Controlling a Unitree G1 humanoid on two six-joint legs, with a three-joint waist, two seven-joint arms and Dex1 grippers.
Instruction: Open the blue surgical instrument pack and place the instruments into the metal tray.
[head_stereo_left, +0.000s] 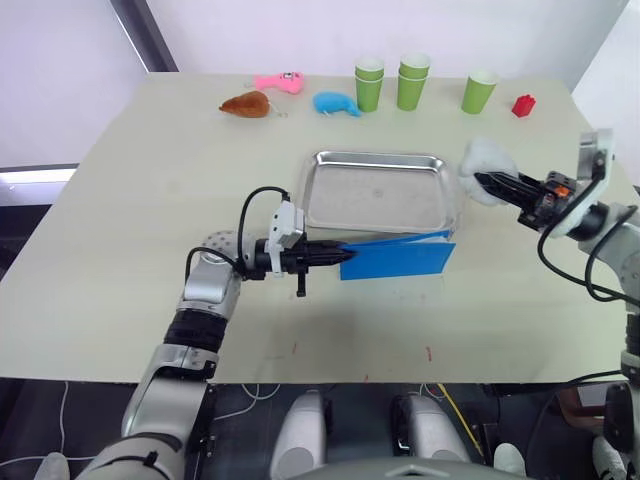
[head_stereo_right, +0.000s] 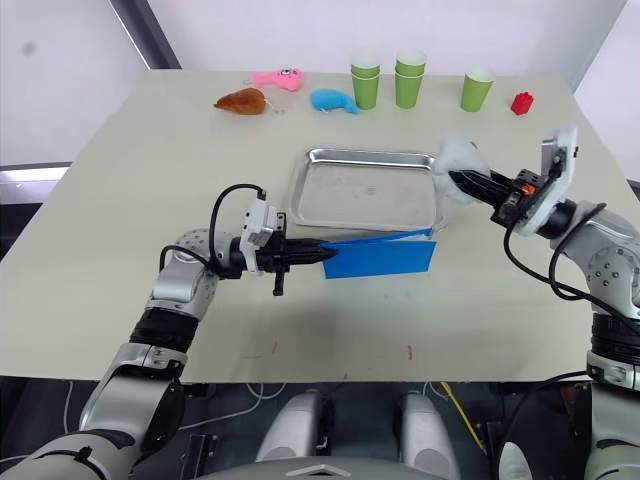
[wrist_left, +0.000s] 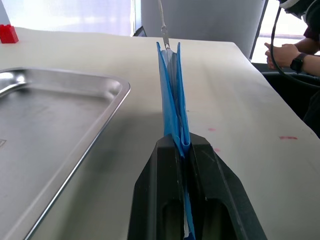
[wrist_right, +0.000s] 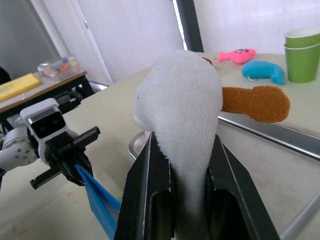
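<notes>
The left gripper (wrist_left: 183, 150) has its two black fingers closed on the near end of the blue surgical instrument pack (head_stereo_left: 400, 258), which it holds stood up on one long edge on the table (head_stereo_left: 150, 200), just in front of the metal tray's (head_stereo_left: 375, 158) near rim. In the left wrist view the two blue covers gape slightly at the far end, with pale lining between them and a silvery clip hanging on a string behind; otherwise the pack looks barely parted. The right gripper (wrist_right: 182, 165) is clamped on a white plush toy (wrist_right: 177, 105) with a brown limb, held in the air by the tray's right end, so that arm is occupied with something outside the task

Judged from this, the work is at its beginning: the pack is gripped but not spread open, no instruments lie in the tray, and its floor is bare. Opening the covers and moving every tool across is still to do

Along the far edge of the table sit a brown plush (head_stereo_left: 246, 104), a pink toy (head_stereo_left: 280, 82), a blue whale toy (head_stereo_left: 336, 103), green paper cups (head_stereo_left: 413, 80) and a red block (head_stereo_left: 523, 105), all well apart from the tray. The plush in the right gripper is the main hindrance: I judge it must be put down before that arm can help
</notes>
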